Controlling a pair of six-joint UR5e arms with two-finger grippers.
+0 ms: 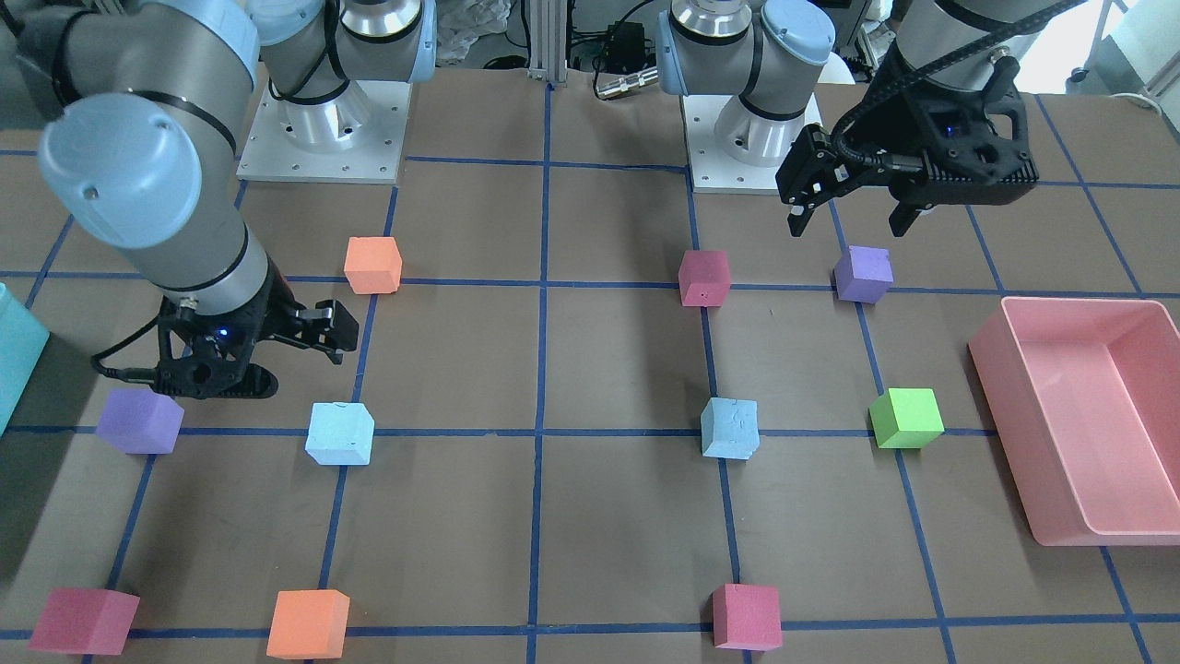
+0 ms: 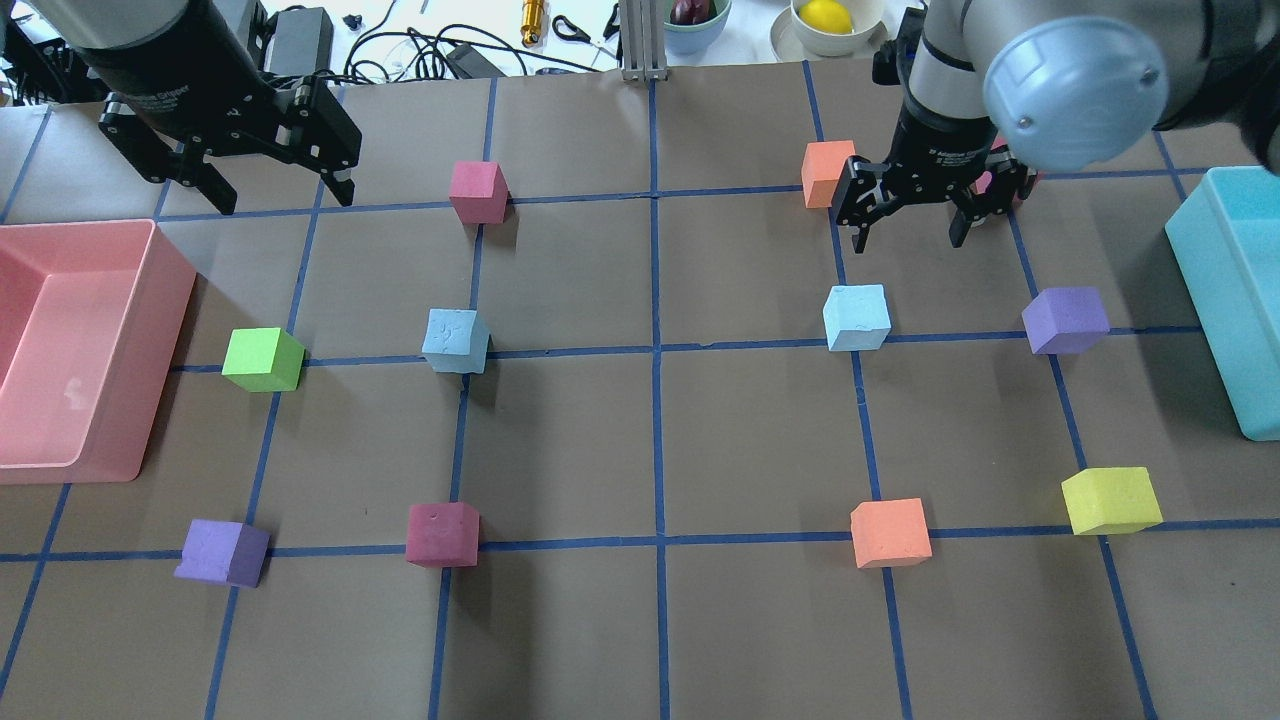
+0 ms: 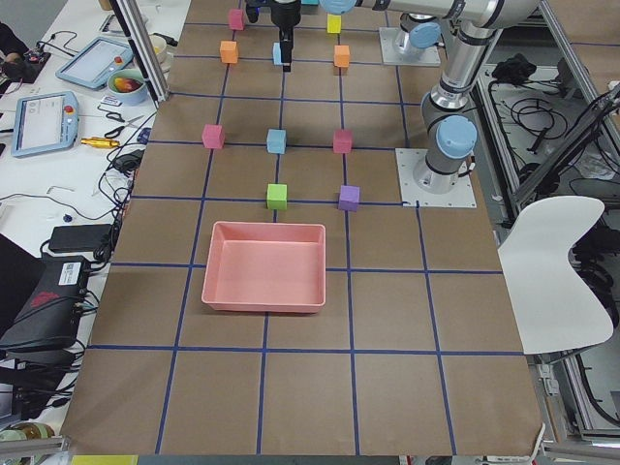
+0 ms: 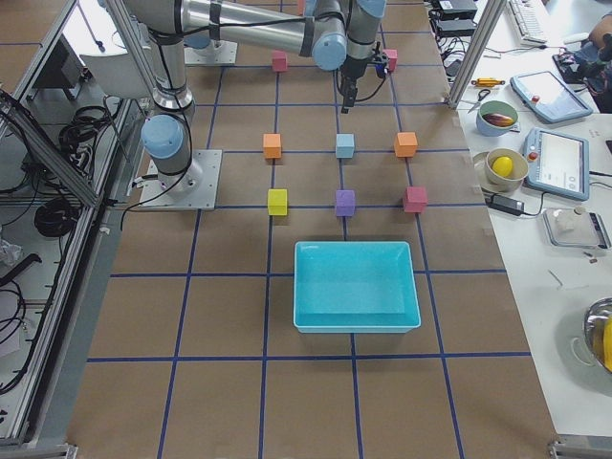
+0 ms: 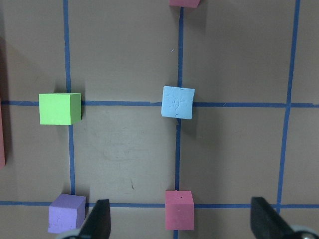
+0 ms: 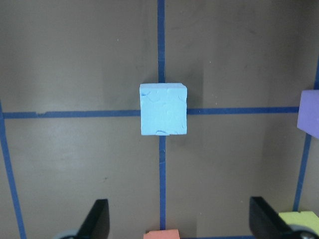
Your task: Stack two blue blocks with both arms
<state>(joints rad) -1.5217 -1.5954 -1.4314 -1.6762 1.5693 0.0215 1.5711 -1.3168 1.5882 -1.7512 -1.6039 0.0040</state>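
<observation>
Two pale blue blocks sit apart on the brown table. One blue block (image 2: 456, 340) lies on my left half, and it shows in the left wrist view (image 5: 178, 102) and the front view (image 1: 730, 427). The other blue block (image 2: 856, 317) lies on my right half and also shows in the right wrist view (image 6: 163, 109) and the front view (image 1: 340, 433). My left gripper (image 2: 287, 200) is open and empty, raised well beyond its block. My right gripper (image 2: 908, 238) is open and empty, hovering just beyond its block.
A pink bin (image 2: 170, 300) stands at the far left and a teal bin (image 2: 1215, 300) at the far right. Green (image 2: 263, 359), purple (image 2: 1066, 320), orange (image 2: 826, 172), maroon (image 2: 478, 191) and yellow (image 2: 1110, 500) cubes lie scattered on the grid.
</observation>
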